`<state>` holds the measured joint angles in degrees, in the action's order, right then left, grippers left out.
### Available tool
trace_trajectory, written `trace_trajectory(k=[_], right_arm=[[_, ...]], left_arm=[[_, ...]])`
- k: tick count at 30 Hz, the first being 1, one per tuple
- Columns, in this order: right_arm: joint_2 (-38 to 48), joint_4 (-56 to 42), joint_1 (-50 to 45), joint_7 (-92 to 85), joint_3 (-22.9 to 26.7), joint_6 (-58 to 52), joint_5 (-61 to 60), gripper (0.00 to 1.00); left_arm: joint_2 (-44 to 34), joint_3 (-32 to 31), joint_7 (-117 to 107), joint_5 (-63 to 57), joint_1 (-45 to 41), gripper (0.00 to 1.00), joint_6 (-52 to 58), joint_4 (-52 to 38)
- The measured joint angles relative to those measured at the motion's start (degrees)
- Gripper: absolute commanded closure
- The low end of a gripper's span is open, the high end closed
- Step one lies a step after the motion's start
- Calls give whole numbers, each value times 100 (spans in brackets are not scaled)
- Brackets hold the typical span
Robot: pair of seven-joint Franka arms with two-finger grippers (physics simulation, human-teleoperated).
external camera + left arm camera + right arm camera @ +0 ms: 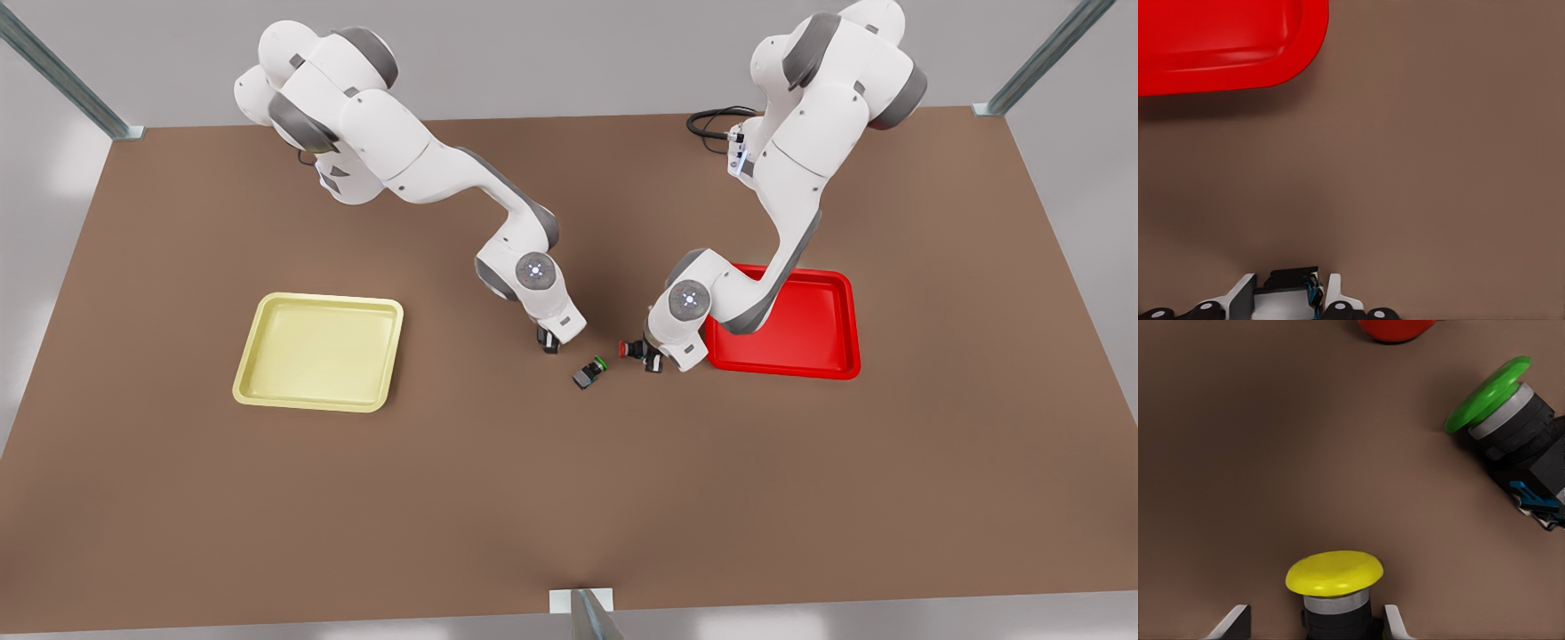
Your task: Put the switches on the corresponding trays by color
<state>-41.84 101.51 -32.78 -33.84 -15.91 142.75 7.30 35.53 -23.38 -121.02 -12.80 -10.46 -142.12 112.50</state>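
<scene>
Brown counter (569, 498) carries everything, and I place things from the green switch (589, 372), which lies on its side near the middle, touched by neither of my hands.

My right hand (549, 340) is down at the counter just to the front view's left of the green switch. In the right wrist view its fingers (1238, 617) stand apart on either side of the yellow switch (1335, 577), with bare counter showing only between the left finger and the dark body, so the hand is spread around the switch and not clamped on it. The yellow cap faces away from my wrist. The green switch (1511, 420) lies tilted close by, its cap toward the red one.

My left hand (653, 360) is just to the front view's right of the green switch, low on the counter. Its fingers (1245, 297) sit tight against both sides of the red switch (632, 348), closed in on its dark body (1288, 287). I cannot tell whether the switch is off the counter. Its red cap points toward the green switch.

Beyond my left hand, farther from the green switch on that same side, lies the red tray (836, 329), with one rounded corner (1218, 40) in the left wrist view. Well apart from the green switch on the opposite side lies the pale yellow tray (311, 356).
</scene>
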Motion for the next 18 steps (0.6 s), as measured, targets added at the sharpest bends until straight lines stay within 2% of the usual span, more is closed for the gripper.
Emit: trace_trajectory(k=[1,3,6,12,16,18], right_arm=[[0,0,0,0,0,7,0,50],[9,0,13,5,0,-2,0,58],[18,0,22,-7,0,-11,-9,60],[121,8,83,-99,1,-187,-172,52],[428,18,62,556,0,-551,-5,47],[501,-7,141,572,8,-577,-21,47]], left_arm=[[-1,-8,-1,1,0,41,7,0],[-2,-9,-9,2,0,45,50,0],[-4,-9,-10,7,0,47,84,0],[-44,-9,-8,25,0,47,123,-9],[-72,-9,3,51,1,47,234,-81],[-80,49,26,66,20,47,856,-567]])
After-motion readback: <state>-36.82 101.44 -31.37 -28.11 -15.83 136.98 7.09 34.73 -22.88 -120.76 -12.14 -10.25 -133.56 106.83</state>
